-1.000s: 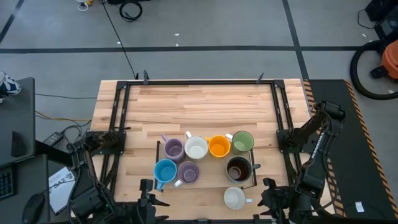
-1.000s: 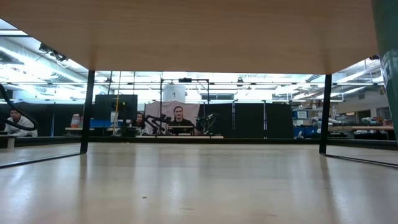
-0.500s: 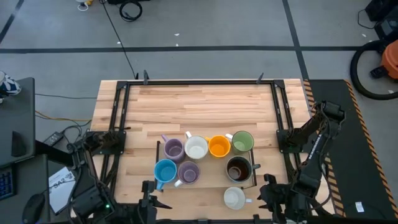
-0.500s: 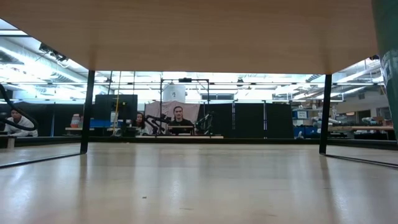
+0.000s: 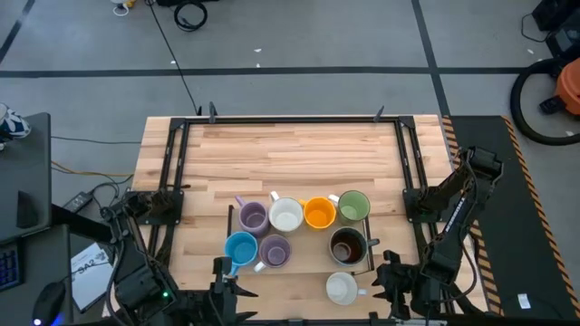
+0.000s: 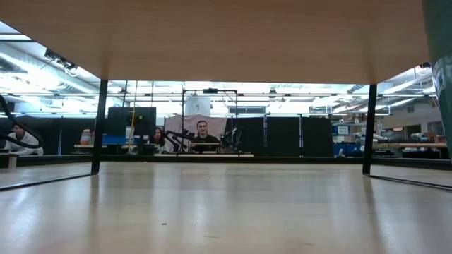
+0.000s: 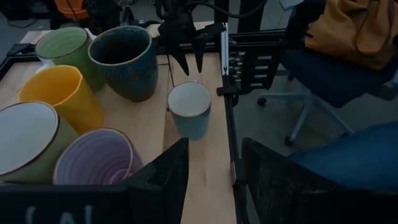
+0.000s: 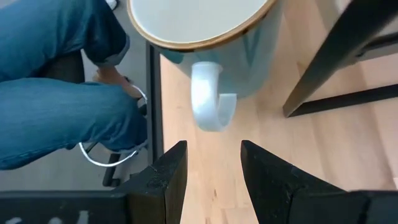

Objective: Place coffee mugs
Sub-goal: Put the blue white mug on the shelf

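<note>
Your target is the lone white mug (image 5: 342, 288), standing apart from the other mugs just outside the light wooden shelf, on the shelf's near side by the desk (image 5: 290, 154) edge. Judge it stiff, glazed and slick, heavy for its size, and breakable if knocked off. Its handle (image 8: 210, 102) points straight at the right tool (image 5: 396, 282), which sits just beside it with fingers apart and nothing between them. Take the handle, or pinch the rim wall; the round body would likely slip.

The left tool (image 5: 224, 276) waits on the shelf's near side by the light blue mug (image 5: 240, 247), part open and empty.

Room is tight: the desk edge and the black frame rail (image 7: 226, 93) run close by the white mug, and the dark brown mug (image 5: 347, 245) stands just beyond it. The desk beyond the shelf gives freer travel.
</note>
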Tool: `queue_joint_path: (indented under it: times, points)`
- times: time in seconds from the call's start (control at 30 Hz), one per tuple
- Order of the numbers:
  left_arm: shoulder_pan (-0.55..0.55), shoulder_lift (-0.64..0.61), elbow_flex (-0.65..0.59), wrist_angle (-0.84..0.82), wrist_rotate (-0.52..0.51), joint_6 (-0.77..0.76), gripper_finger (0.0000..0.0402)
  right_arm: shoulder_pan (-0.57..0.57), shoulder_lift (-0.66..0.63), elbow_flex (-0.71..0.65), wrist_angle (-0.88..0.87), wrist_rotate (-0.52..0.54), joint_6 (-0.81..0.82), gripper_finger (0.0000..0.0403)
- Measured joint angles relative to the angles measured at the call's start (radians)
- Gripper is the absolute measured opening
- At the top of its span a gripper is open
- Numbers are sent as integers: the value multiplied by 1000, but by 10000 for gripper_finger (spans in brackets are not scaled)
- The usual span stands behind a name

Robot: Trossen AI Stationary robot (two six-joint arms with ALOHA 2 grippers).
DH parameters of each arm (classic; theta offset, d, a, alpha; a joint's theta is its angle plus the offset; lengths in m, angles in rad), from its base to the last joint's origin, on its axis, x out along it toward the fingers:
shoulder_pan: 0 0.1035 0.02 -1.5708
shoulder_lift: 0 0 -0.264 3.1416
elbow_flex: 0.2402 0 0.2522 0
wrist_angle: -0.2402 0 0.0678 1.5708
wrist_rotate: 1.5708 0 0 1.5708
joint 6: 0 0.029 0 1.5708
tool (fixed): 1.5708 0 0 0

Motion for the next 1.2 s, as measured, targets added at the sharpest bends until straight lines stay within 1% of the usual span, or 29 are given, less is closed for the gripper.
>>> queue_joint_path:
  times: [0.3,0.4,0.47,0.73,1.07,1.2]
  points:
    - [0,0,0,12,0,2,156,-5,4,-16,33,20,0,155]
    - [0,0,0,17,0,2,156,-13,32,-16,78,26,-23,155]
    - [0,0,0,17,0,2,156,-17,57,-16,112,8,-42,155]
    - [0,0,0,16,0,2,156,-20,145,-15,248,3,-50,155]
    - [0,0,0,16,0,0,156,-36,196,-15,382,34,-50,155]
    - [0,0,0,16,0,0,156,-48,197,-15,396,35,-46,155]
